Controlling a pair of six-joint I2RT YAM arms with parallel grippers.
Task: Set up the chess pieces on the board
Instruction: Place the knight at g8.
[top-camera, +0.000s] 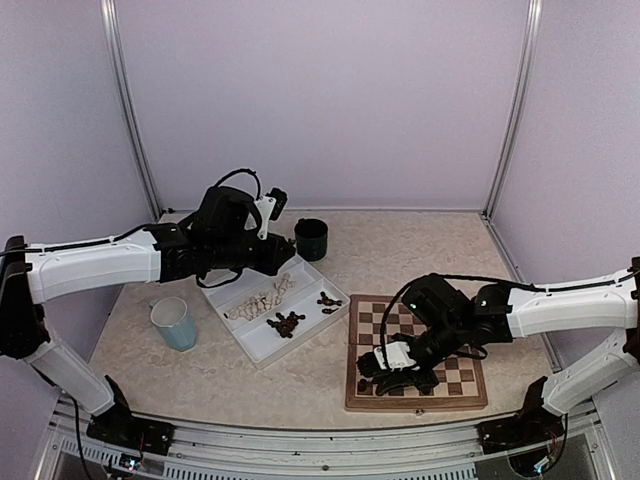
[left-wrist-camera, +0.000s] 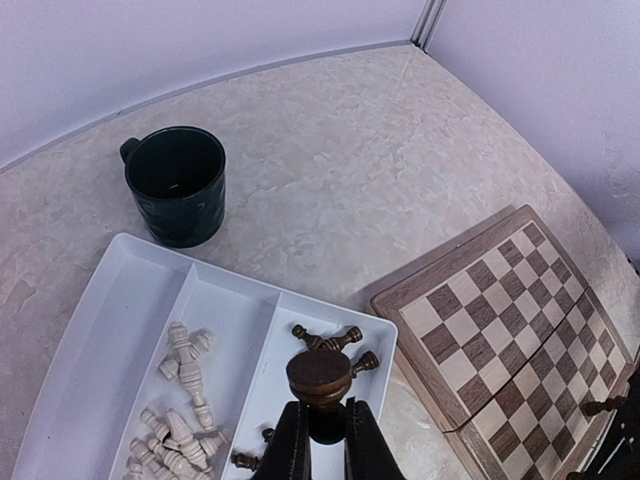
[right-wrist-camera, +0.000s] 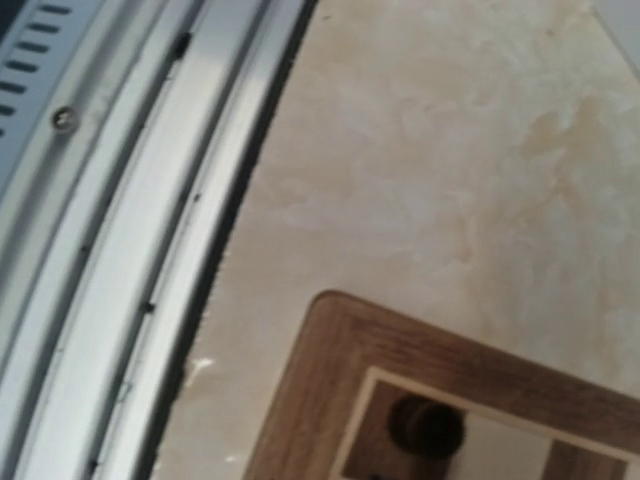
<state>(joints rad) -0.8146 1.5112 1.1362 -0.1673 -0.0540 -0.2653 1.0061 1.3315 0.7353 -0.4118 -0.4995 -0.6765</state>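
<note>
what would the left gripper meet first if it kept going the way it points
Likely the bare table past the white tray, between the dark mug and the board; the dark piece in the left gripper would land first. Depth is unclear.

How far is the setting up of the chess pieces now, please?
Done: very little; at least one dark piece sits on a corner square of the board. In hand: the left fingers are shut on another dark chessman above the white tray. Left: the pale pieces and several loose dark pieces lie in the tray, so nearly everything.
</note>
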